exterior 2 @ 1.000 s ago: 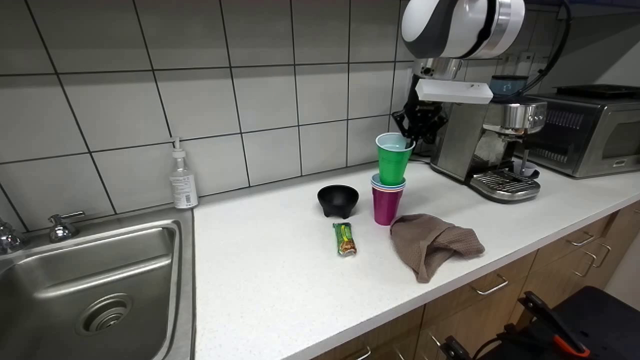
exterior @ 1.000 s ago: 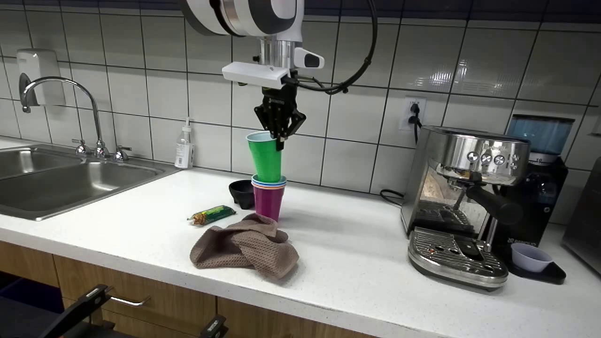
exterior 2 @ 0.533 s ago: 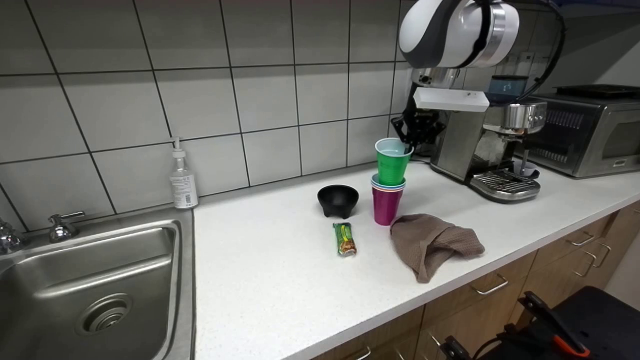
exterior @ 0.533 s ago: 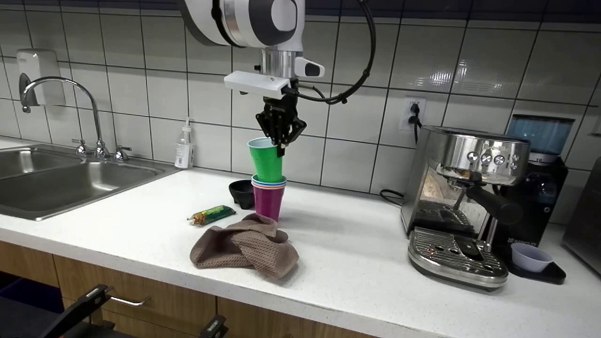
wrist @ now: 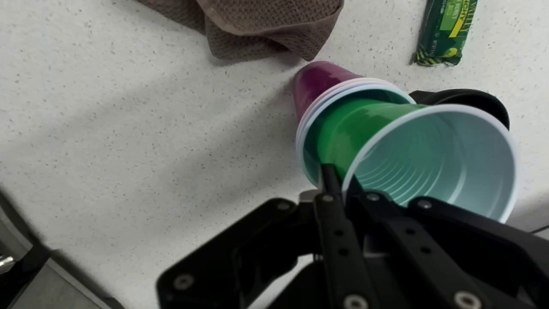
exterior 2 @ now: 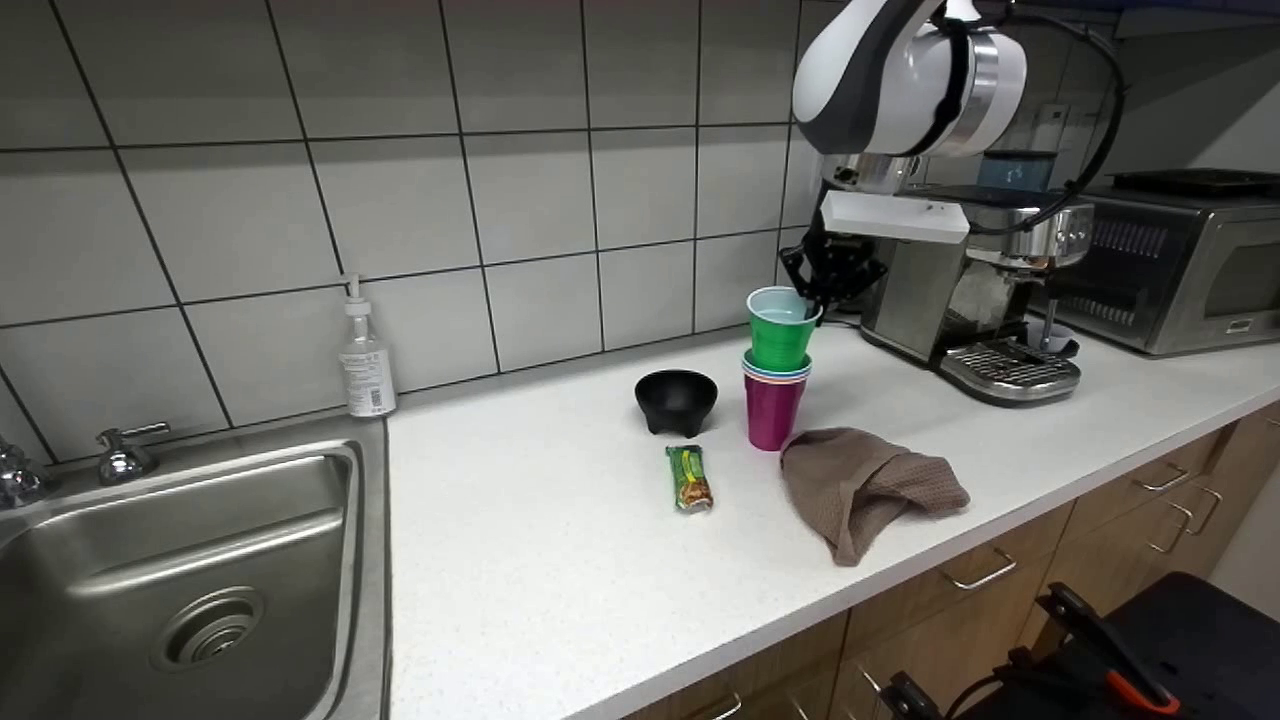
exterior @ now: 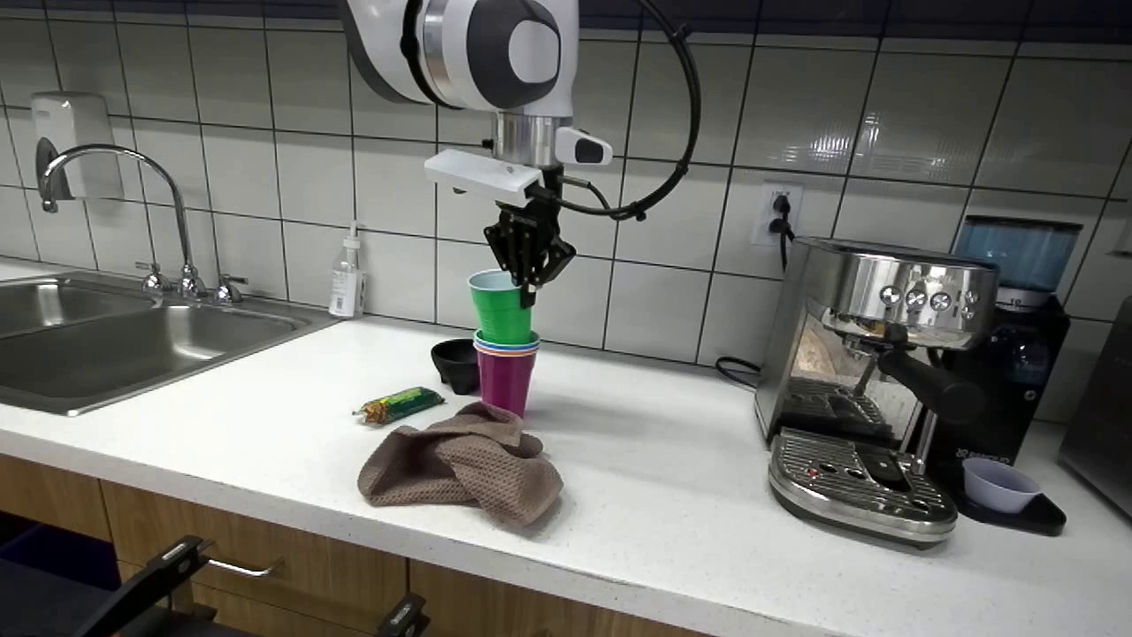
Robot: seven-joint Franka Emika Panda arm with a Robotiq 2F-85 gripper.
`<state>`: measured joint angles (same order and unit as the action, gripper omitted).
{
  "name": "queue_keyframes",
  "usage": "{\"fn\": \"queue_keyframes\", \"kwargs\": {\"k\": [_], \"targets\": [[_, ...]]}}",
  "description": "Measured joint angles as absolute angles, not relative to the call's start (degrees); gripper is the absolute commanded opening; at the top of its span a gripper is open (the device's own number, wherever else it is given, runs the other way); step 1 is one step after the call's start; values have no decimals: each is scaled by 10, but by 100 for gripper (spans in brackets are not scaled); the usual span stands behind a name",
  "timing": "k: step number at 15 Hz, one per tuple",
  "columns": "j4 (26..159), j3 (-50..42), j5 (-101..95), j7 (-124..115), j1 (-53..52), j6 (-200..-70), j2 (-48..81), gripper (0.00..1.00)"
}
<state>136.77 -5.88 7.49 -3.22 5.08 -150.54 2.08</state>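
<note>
A green cup (exterior: 498, 314) with a pale blue inside stands partly inside a purple cup (exterior: 506, 385), seen in both exterior views. Below the green cup, several stacked rims show at the purple cup's mouth. My gripper (wrist: 341, 181) is shut on the green cup's wall, one fingertip inside the cup and one outside, as the wrist view shows. The green cup (wrist: 356, 124) leans slightly there against the opening of the purple cup (wrist: 315, 86). Its lower end is hidden within the stack.
A brown towel (exterior 2: 868, 490) lies just in front of the cups. Close by are a black bowl (exterior 2: 676, 400) and a green snack bar (exterior 2: 690, 478). A coffee machine (exterior: 871, 380) stands along the counter, opposite the sink (exterior: 177, 341). Behind runs a tiled wall (exterior: 663, 212).
The arm has come straight down with the green cup, which has sunk deeper into the purple stack. The purple cup, towel, bowl and snack bar have stayed put.
</note>
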Motion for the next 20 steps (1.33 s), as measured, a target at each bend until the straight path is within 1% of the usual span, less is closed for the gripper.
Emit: {"fn": "queue_keyframes", "kwargs": {"k": [12,13,14,18,20], "targets": [[1365,-59,118,-31,51,-1547,66,1],[1364,-59,118,-31,51,-1549,68,29],[1363,-59,118,-31,51,-1551,69,30],[1361,-59,118,-31,51,-1553,72,60],[1360,-59,118,-31,51,-1553,73,73]]}}
